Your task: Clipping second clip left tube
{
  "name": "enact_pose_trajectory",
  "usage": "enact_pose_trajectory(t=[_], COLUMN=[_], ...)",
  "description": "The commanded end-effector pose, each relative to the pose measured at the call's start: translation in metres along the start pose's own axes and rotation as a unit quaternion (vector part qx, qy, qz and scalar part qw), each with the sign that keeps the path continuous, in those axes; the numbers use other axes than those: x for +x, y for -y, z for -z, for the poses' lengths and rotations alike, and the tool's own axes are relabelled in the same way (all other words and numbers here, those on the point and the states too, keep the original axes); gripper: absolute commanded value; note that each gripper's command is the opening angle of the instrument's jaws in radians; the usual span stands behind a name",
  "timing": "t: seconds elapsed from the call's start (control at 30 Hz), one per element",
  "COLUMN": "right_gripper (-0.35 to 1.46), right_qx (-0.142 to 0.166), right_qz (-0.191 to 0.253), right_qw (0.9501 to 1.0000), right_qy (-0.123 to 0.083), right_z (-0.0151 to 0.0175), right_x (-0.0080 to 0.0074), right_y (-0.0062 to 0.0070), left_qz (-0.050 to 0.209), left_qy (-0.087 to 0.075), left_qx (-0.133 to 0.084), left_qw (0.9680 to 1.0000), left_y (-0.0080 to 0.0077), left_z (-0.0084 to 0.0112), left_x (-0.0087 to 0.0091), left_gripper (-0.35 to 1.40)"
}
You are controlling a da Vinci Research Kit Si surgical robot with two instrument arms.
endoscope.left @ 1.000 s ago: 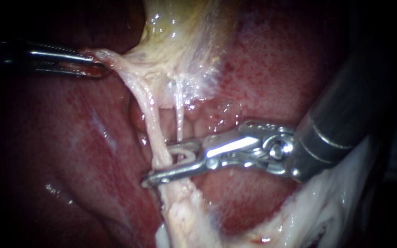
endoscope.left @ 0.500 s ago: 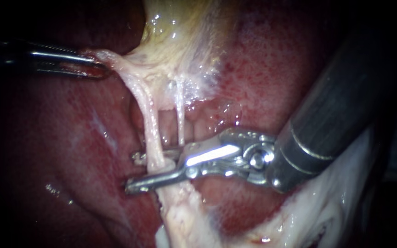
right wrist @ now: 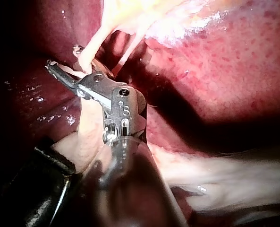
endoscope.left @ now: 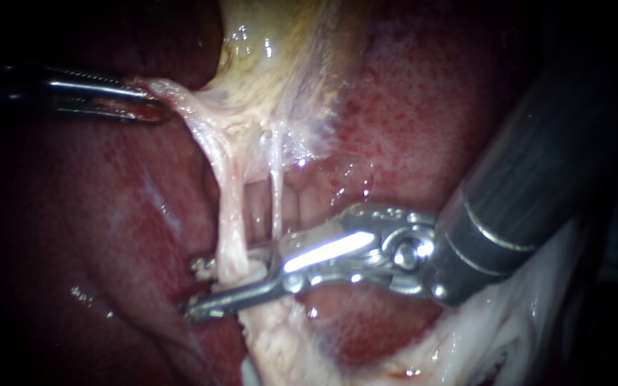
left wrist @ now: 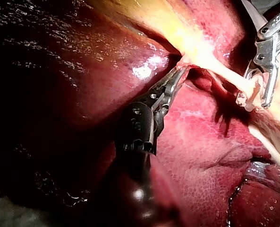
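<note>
The right instrument (endoscope.left: 196, 288) holds its jaws spread astride the pale, taut left tube (endoscope.left: 230, 221). The left instrument (endoscope.left: 155, 106) pinches yellowish gallbladder tissue (endoscope.left: 198, 107) at the tube's upper end. Close squarely once both tips clear the tube.

Dark red, glistening liver (endoscope.left: 109, 214) as the supporting bed; yellowish gallbladder (endoscope.left: 287, 57) lying on it, left tube (endoscope.left: 229, 207) and right tube (endoscope.left: 276, 193) running down over its surface to whitish tissue (endoscope.left: 280, 350).
</note>
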Motion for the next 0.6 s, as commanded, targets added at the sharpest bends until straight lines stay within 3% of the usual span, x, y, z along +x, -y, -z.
enact_pose_trajectory(t=[0.03, 0.23, 0.47, 0.6], right_gripper=[0.16, -0.01, -0.33, -0.35], right_qx=[0.0, 0.0, 0.001, 0.002], right_qz=[0.0, 0.0, 0.0, -0.006], right_qw=[1.0, 1.0, 1.0, 1.0], right_qy=[0.0, 0.0, 0.001, 0.001], right_z=[0.0, 0.0001, 0.0005, 0.0008], right_x=[0.0, -0.0001, -0.0003, -0.0004], right_y=[0.0, 0.0, 0.0002, 0.0003], left_qz=[0.0, 0.0, 0.0, 0.0], left_qy=[0.0, 0.0, 0.0, 0.0], left_qx=[0.0, 0.0, 0.0, 0.0], left_qw=[1.0, 1.0, 1.0, 1.0], left_y=[0.0, 0.0, 0.0, 0.0], left_z=[0.0, 0.0, 0.0, 0.0], left_x=[0.0, 0.0, 0.0, 0.0], left_gripper=[-0.35, -0.35, -0.35, -0.35])
